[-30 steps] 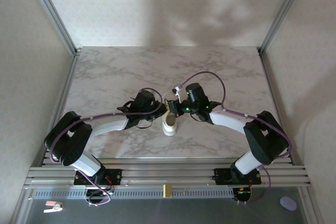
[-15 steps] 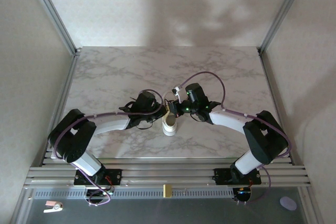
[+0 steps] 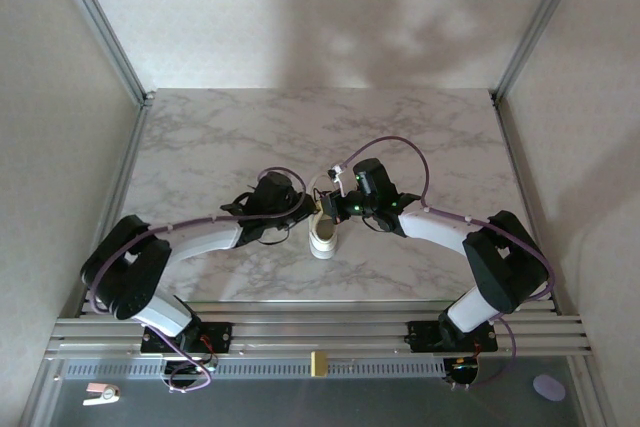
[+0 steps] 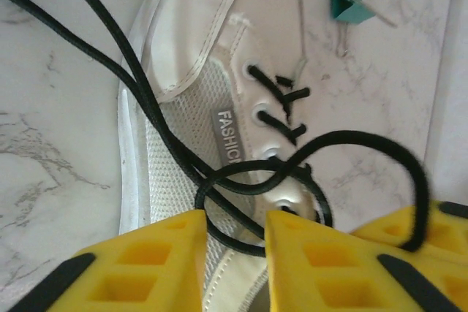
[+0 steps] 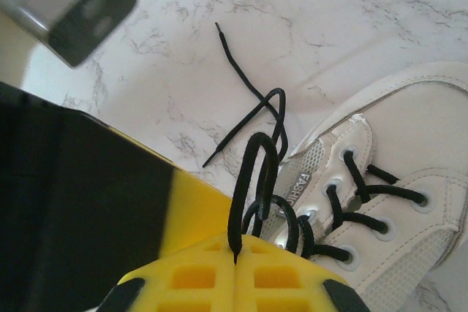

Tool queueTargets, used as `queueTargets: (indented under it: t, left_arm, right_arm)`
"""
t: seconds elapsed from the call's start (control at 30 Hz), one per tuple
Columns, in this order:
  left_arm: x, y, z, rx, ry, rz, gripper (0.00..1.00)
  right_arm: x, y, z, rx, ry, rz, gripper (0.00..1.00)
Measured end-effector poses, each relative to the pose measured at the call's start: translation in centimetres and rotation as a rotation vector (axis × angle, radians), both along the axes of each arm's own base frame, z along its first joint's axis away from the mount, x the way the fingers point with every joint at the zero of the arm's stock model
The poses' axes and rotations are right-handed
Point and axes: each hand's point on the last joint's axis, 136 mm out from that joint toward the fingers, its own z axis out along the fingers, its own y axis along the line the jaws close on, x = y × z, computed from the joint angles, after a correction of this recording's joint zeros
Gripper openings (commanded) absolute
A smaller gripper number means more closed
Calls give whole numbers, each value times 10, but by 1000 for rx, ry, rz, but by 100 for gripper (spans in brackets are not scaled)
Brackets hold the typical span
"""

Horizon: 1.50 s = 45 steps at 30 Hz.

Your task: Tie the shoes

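The white sneaker (image 3: 323, 238) lies mid-table between both grippers, with its black laces (image 4: 148, 104) trailing loose. In the right wrist view, my right gripper (image 5: 235, 252) is shut on a raised loop of black lace (image 5: 254, 173) beside the shoe (image 5: 409, 129). My left gripper (image 4: 235, 218) hovers over the shoe's tongue and eyelets (image 4: 219, 49). It is open, with a narrow gap between its yellow fingers. A crossing of lace lies on the shoe below that gap, not pinched. From above, the left gripper (image 3: 300, 210) and right gripper (image 3: 330, 209) nearly meet over the shoe.
A small green binder clip (image 4: 349, 6) lies on the marble just beyond the shoe's toe. Two free lace ends rest on the marble table (image 3: 220, 137). Aluminium frame posts (image 3: 100, 27) bound the table sides.
My left gripper's jaws have parted a little and it has shifted slightly. The right gripper stays shut on the lace loop, and the shoe has not moved.
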Motion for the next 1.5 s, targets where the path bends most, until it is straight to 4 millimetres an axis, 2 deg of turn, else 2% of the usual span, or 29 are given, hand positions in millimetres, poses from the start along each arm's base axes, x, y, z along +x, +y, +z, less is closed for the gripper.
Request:
queueTargets:
  t: [0.1,0.27,0.53,0.77,1.5]
  left_arm:
    - [1,2,9,-6,-21,13,27]
    - [1,2,9,-9,-20,12,24]
    - [-1,-2,-11,6,29,-6,23]
    - [0,-6,-13,-2,34,-16,19]
    - [1,-10,-16,-17,37,-26,21]
  right_arm:
    - [0,0,0,0,0,0,0]
    - [0,0,0,0,0,1,0]
    - [0,0,0,0,1,1,0]
    - [0,0,-1,-1,2,1,0]
    - [1,2,-3,-5,6,1,0]
